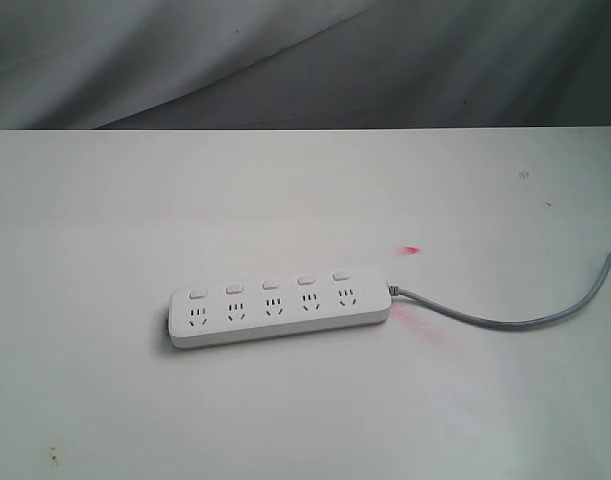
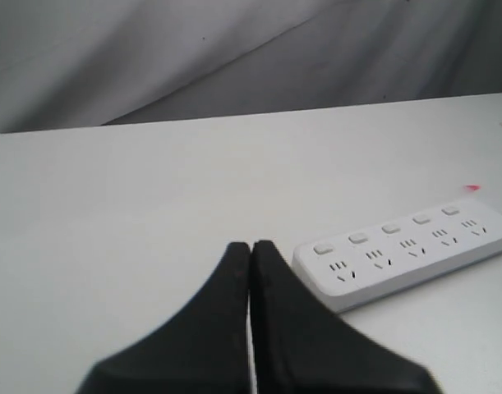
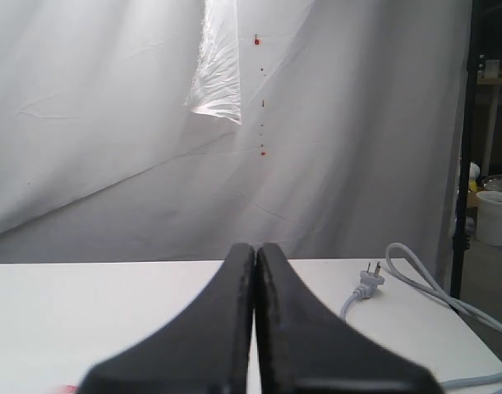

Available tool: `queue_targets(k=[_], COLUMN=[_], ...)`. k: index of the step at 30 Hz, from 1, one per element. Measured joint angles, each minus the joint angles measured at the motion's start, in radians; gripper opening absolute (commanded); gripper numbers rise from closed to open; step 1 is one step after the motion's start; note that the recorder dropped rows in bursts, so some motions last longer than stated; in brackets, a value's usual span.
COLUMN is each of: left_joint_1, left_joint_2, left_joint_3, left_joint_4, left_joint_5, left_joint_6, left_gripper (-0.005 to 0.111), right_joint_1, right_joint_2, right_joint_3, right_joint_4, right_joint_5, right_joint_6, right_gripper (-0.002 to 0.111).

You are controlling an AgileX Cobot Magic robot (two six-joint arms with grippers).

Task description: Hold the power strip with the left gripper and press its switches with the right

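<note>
White plastic power strip (image 1: 280,315) lies flat on the tabletop (image 1: 285,190), approx mid-scene in the exterior view. Its long axis runs across w/ a slight tilt, the five switches (image 1: 270,286) sit in a row on the far side of the sockets, and the grey cord (image 1: 505,322) leaves the right end and curves off toward the right edge. Nothing touches it. Left gripper (image 2: 251,245) hovers near the strip's cordless end but apart from it, fingers (image 2: 222,320) clenched tip to tip, holding nothing. Right gripper (image 3: 255,246) is likewise clenched & empty and points at the backdrop; strip not in its view. Neither arm shows in the exterior view. Judgement: step = approach, pre-hold; no pinning or pressing done. Next move prob needs the left to come onto the strip's end and bear down, or open to clamp it, so the light body won't skid; then the right, tips closed as a poker, drops on a switch. Surface: smooth white tabletop w/ a few specks, a red mark (image 1: 411,250) beyond the cord end and a faint pink smear beside it. Room: creased grey-white cloth backdrop (image 1: 285,60). Right wrist view shows a plug (image 3: 368,281) lying loose on the tabletop and a white tub (image 3: 495,217) past the edge.
</note>
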Motion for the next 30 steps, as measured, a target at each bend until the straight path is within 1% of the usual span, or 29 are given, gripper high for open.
queue_targets(k=[6, 10, 13, 22, 30], left_joint_1=[0.000, 0.000, 0.000, 0.000, 0.000], left_joint_2=[0.232, 0.325, 0.351, 0.357, 0.357], left_joint_3=[-0.212, -0.298, -0.319, -0.321, -0.321], left_joint_4=[0.012, 0.014, 0.015, 0.015, -0.021], left_joint_5=[0.002, 0.002, 0.000, 0.000, 0.002], left_joint_6=[0.000, 0.000, 0.000, 0.000, 0.000], left_gripper=[0.001, 0.001, 0.001, 0.001, 0.001], right_joint_1=[0.000, 0.000, 0.000, 0.000, 0.000], right_joint_2=[0.000, 0.000, 0.000, 0.000, 0.000], right_joint_3=[0.000, 0.000, 0.000, 0.000, 0.000], right_joint_4=[0.000, 0.000, 0.000, 0.000, 0.000], right_joint_5=[0.000, 0.000, 0.000, 0.000, 0.000], right_joint_6=[0.000, 0.000, 0.000, 0.000, 0.000], right_gripper=[0.000, 0.000, 0.000, 0.000, 0.000])
